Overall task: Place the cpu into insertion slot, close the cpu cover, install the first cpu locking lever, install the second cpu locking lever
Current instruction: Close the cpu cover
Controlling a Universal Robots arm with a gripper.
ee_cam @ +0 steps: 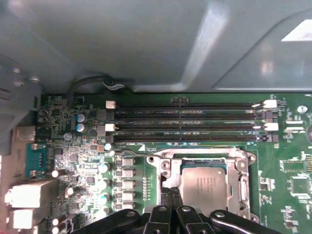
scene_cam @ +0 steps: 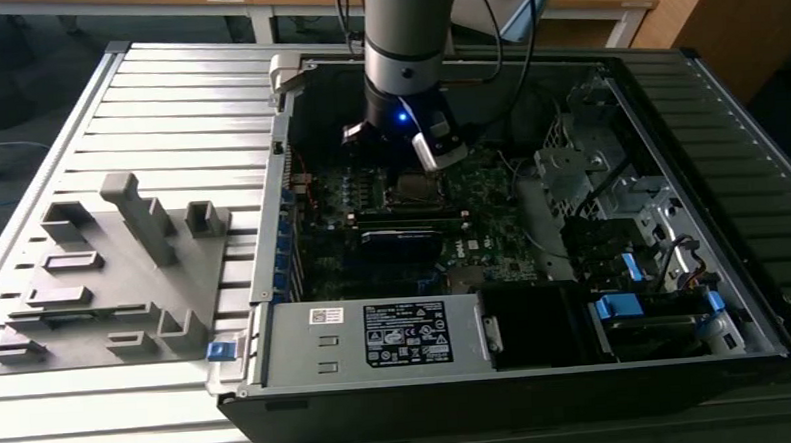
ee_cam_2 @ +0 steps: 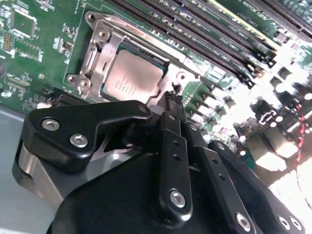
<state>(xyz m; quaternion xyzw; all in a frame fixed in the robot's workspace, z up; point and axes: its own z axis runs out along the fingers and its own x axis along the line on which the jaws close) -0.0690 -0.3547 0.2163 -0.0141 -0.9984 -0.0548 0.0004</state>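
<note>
While the gripper (ee_cam_2: pixel 171 100) hangs low inside the open PC case (scene_cam: pixel 510 402), its two fingers are pressed together w/ nothing I can make out between them, tips right at the socket's near edge. Going across from the exterior view's left: a grey fixture block (scene_cam: pixel 105 274) lies on the slatted table (scene_cam: pixel 164 111), well apart from the tool. Next comes the tool itself over the motherboard (ee_cam: pixel 287 165), w/ the drive bays (scene_cam: pixel 638 271) well off to the exterior view's right. The cpu (ee_cam_2: pixel 131 80) sits flat in the socket just ahead of the fingertips. The cpu cover (ee_cam_2: pixel 97 58) looks folded down around it, framing the grey top. Can't tell whether either lever is latched. My read on handling: the cpu is light and rigid but fragile, so grip opposite edges only, no sideways drag. The cover is thin, stiff, slick sheet metal, so press on the frame, not the chip.
</note>
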